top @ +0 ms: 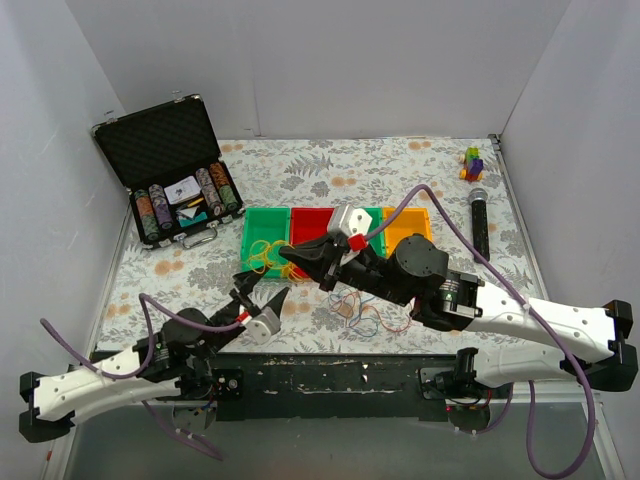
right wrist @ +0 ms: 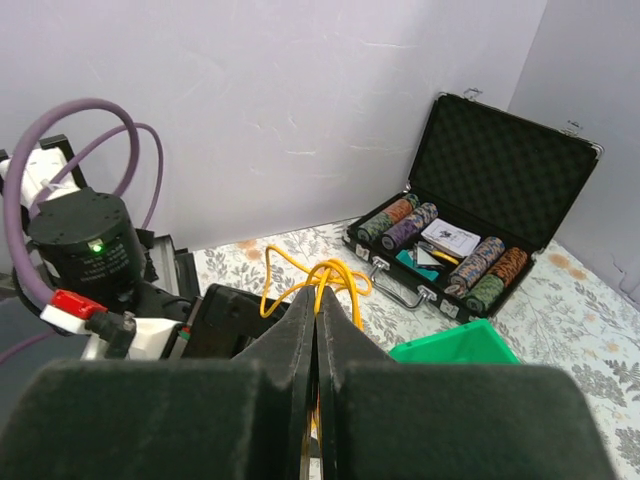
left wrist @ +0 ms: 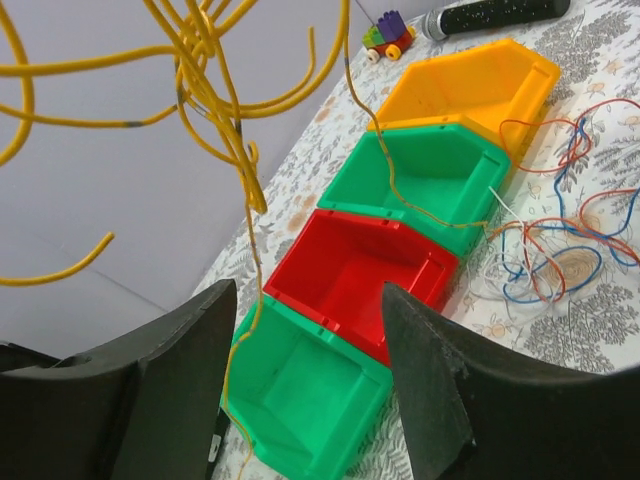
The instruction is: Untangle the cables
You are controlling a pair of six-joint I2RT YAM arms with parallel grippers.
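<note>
Cables (right wrist: 326,269) hang pinched in the right tool (right wrist: 316,305), over the bins' (top: 262,222) near edge.

The pincer (right wrist: 317,305) was seen pressed shut on yellow cables (right wrist: 335,268), which looped just above its tips. Behind, an open case (right wrist: 500,170) of chips (right wrist: 482,266) was set on the surface (right wrist: 590,330), with a green bin (right wrist: 455,350) nearer.

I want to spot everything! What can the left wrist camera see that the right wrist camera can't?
Only the left wrist view: the red bin, the orange bin, a wheeled block toy, a microphone, and loose red and blue cables on the table. Only the right wrist view: the open poker chip case and the right gripper, pinched shut. Both: yellow cables, a green bin, the flowery table cover.
</note>
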